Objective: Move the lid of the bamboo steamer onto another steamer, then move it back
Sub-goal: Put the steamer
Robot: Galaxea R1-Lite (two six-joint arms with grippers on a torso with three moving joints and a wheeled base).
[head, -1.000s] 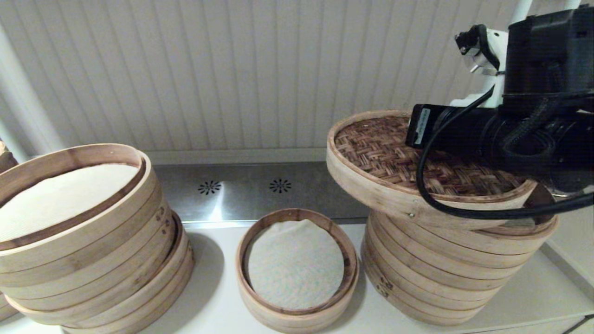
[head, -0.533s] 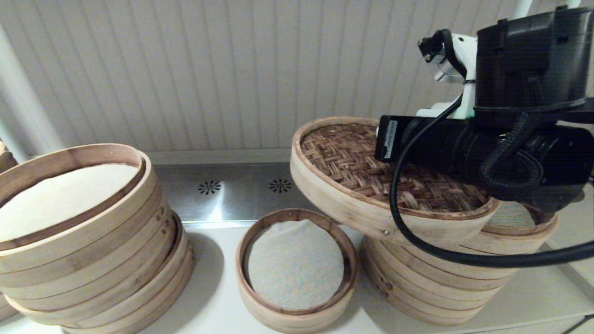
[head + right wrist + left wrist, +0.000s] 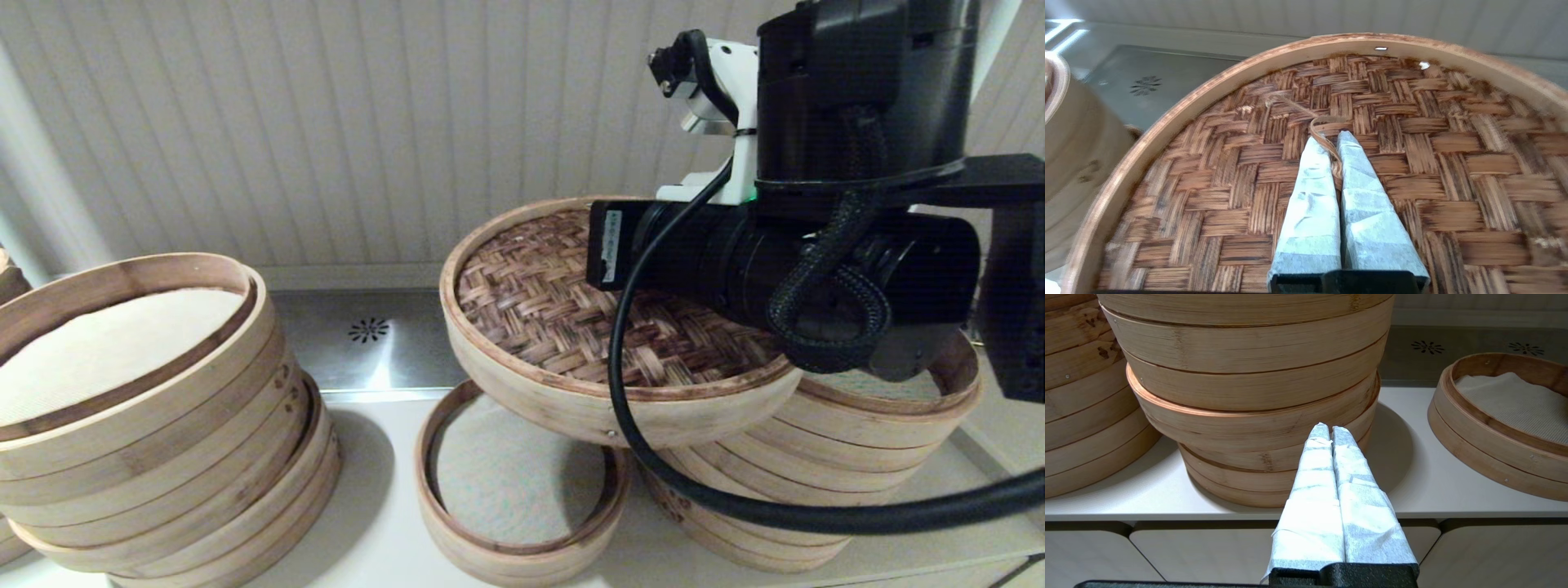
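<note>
On the white counter (image 3: 375,539), a tall stack of pale bamboo steamers (image 3: 824,482) stands at right. The round bamboo steamer lid with dark woven top (image 3: 571,327) hangs tilted in the air, overlapping the short single-tier bamboo steamer with white liner (image 3: 514,498). The right pincer (image 3: 1331,141) pinches the lid's small twine loop (image 3: 1327,134). The left pincer (image 3: 1330,430), pressed together, idles near the wide leaning steamer stack (image 3: 1253,396) at left.

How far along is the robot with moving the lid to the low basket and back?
Done: the lid is off the tall stack. In hand: the right gripper pinches its twine loop, holding it tilted above the low basket. Left: setting it down, then returning it. The left gripper idles, shut.
</note>
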